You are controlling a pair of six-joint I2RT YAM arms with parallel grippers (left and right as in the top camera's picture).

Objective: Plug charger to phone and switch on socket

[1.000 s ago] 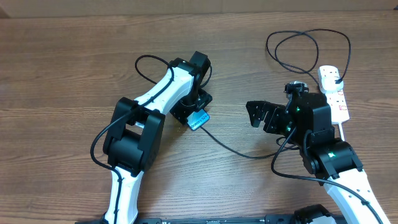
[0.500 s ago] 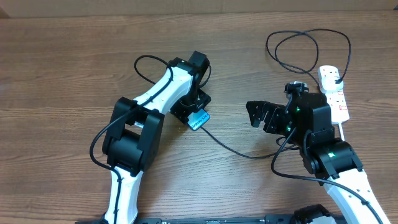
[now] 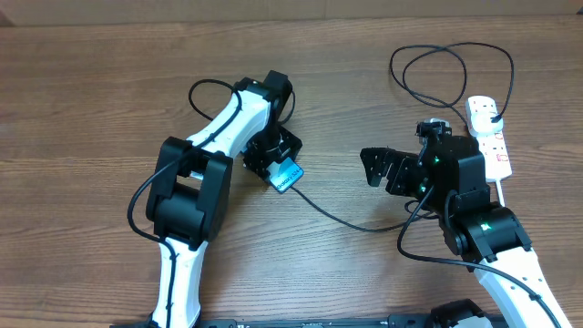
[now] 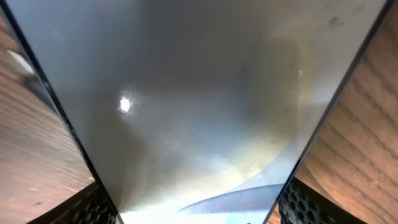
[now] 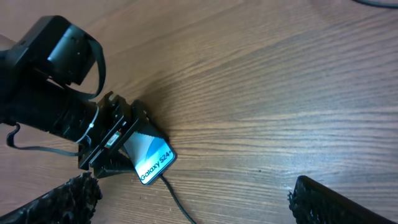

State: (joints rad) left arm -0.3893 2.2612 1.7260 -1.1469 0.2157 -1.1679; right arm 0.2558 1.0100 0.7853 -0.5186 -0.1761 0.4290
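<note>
The phone (image 3: 290, 176), with a light blue screen and dark lettering, is held tilted above the table in my left gripper (image 3: 276, 160), which is shut on its edges. In the left wrist view the phone's screen (image 4: 186, 93) fills the frame between my left gripper's fingers (image 4: 199, 214). The charger's thin black cable (image 3: 339, 219) is plugged into the phone's lower end and runs right. Its black plug (image 3: 493, 111) sits in the white socket (image 3: 492, 146) at the far right. My right gripper (image 3: 375, 168) is open and empty, pointing at the phone (image 5: 149, 155); the cable (image 5: 177, 199) shows there too.
The black cable makes a large loop (image 3: 446, 68) at the back right, behind the socket. The socket's thick white cord (image 3: 501, 193) runs down beside my right arm. My left arm's own black cable (image 3: 205, 96) arches over the table to the left.
My left arm has swung a little to the left and turned its wrist, with the phone still in its grip. The right arm has not moved.
</note>
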